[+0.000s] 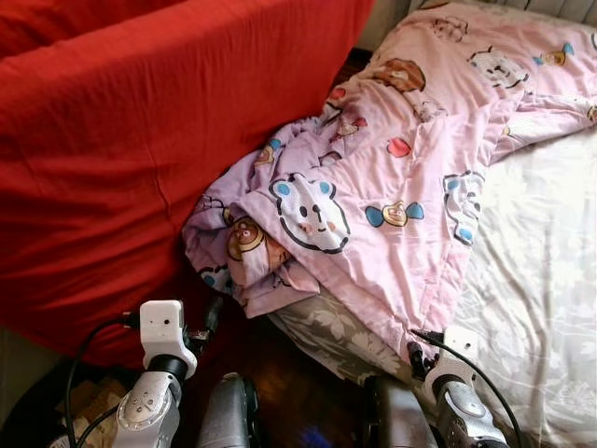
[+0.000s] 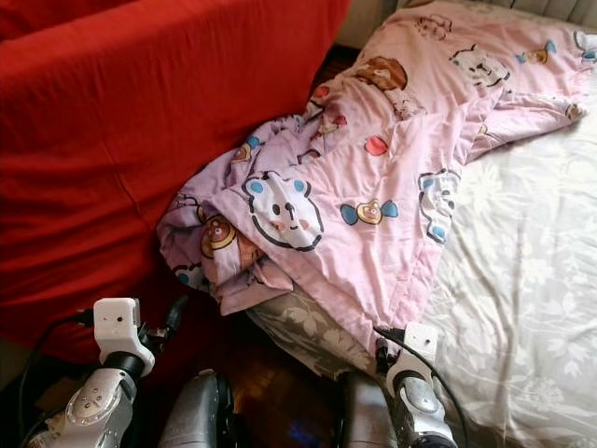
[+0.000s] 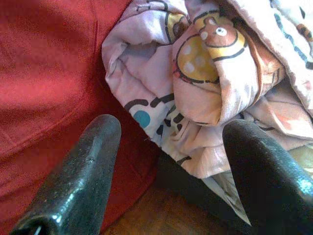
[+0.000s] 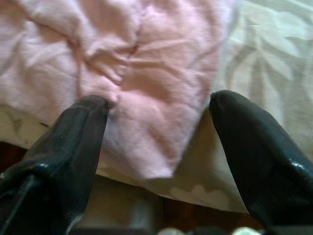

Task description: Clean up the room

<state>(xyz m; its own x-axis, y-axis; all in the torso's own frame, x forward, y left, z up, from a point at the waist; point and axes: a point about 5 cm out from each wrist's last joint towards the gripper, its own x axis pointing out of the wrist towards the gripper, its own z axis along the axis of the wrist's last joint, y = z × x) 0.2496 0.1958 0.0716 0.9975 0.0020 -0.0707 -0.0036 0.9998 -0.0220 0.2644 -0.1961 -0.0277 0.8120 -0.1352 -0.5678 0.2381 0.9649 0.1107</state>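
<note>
I see a pale pink quilt [image 1: 410, 168] printed with cartoon bears, white animal faces with blue ears, hearts and wrapped sweets. It lies on a cream bed sheet [image 1: 541, 280] with a faint leaf-and-flower pattern. The cover [image 1: 140, 140] beside it is plain bright red. The floor [image 1: 289, 392] is dark brown wood. My left pincer [image 3: 168, 166] has glossy black fingers.

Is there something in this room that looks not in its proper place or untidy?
Yes. The pink cartoon-print quilt is not spread flat: it lies crumpled, and one bunched corner hangs off the bed's edge against the red cover. The bed sheet beside it is left uncovered. Both grippers, left and right, are open near the quilt.
</note>
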